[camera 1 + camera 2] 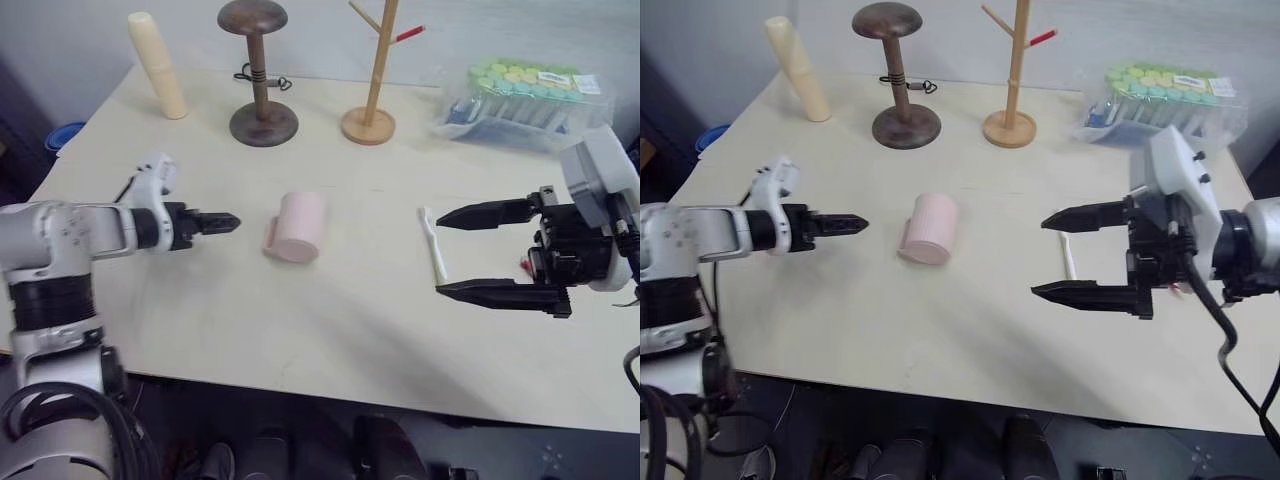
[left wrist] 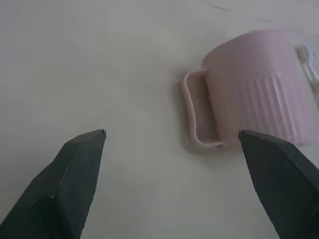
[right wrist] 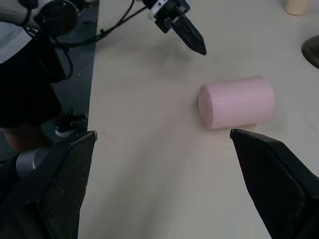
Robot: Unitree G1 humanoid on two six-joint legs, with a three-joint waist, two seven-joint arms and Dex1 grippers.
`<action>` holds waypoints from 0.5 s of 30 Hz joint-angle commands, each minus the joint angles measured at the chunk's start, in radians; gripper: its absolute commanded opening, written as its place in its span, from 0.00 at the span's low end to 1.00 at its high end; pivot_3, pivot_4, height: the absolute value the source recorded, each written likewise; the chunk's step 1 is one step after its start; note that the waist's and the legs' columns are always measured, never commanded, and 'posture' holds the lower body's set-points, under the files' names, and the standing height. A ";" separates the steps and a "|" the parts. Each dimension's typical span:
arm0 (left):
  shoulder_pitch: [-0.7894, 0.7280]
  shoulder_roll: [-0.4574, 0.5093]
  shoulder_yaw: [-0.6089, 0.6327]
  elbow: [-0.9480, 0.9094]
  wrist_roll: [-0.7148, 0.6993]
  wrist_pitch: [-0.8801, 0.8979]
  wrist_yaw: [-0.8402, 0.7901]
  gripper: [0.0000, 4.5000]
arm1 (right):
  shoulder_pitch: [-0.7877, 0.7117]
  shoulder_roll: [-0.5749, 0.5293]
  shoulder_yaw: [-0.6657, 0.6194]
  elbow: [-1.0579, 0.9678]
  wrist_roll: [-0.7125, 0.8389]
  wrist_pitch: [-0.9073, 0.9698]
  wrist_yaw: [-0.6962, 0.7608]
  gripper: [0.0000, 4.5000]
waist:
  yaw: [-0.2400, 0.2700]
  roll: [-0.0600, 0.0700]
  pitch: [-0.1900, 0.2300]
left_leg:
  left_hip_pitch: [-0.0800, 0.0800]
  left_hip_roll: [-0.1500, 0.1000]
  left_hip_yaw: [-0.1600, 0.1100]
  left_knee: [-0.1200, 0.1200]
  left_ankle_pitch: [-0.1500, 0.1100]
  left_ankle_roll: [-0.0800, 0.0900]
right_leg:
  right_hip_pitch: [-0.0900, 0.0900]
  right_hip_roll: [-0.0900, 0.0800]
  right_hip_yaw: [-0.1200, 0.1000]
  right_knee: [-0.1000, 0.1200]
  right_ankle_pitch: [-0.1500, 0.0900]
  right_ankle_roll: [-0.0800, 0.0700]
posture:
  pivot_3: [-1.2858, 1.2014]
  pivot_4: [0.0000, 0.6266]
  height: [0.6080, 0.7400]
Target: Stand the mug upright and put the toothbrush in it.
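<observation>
Ribbed pale pink plastic mug (image 1: 296, 226) lying on its side mid-bench.

A slim white toothbrush (image 1: 434, 245) is laid flat toward the smooth pale bench's (image 1: 300, 330) right edge; the left end effector (image 1: 222, 223) and right end effector (image 1: 452, 252) are both released, nothing grasped.

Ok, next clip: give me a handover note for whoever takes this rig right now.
Left gripper: fingers open, empty, aimed at the mug from its left.
Right gripper: fingers open, empty, above the table near the toothbrush.
Mug: lying on its side mid-table, handle against the table top.
Toothbrush: flat on the table, right of the mug, apart from it.
Done: nothing yet.
Left: stand the mug upright, then pick up the toothbrush and put it in.
</observation>
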 commanded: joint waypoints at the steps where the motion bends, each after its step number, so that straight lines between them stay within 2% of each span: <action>1: -0.059 -0.020 -0.039 0.099 0.071 -0.048 0.044 1.00 | 0.018 0.002 0.010 0.004 -0.045 -0.062 0.015 0.99 | -0.003 0.000 0.000 | -0.001 -0.001 0.000 0.000 0.000 0.000 | 0.000 -0.001 -0.001 0.000 0.000 0.000 | 0.52 0.24 1.00; 4: -0.099 -0.046 -0.124 0.203 0.123 -0.108 0.037 1.00 | 0.030 0.003 0.028 -0.001 -0.074 -0.096 0.018 0.99 | -0.010 0.000 0.000 | -0.002 -0.003 0.000 -0.001 0.000 0.001 | -0.001 -0.005 -0.011 0.000 0.000 0.000 | 0.52 0.24 1.00; 7: -0.158 -0.087 -0.148 0.311 0.144 -0.170 0.019 1.00 | 0.028 0.012 0.036 -0.002 -0.082 -0.109 0.005 0.99 | -0.011 0.000 0.000 | -0.005 -0.007 -0.001 0.002 0.001 0.001 | -0.002 -0.007 -0.015 0.000 0.000 0.000 | 0.52 0.24 1.00; 15: -0.270 -0.158 -0.252 0.512 0.205 -0.253 -0.071 1.00 | 0.064 0.021 0.012 -0.026 -0.077 -0.102 -0.049 0.99 | -0.011 0.000 0.000 | -0.007 -0.011 -0.002 0.005 0.002 0.004 | -0.002 -0.010 -0.015 0.001 0.002 0.003 | 0.52 0.24 1.00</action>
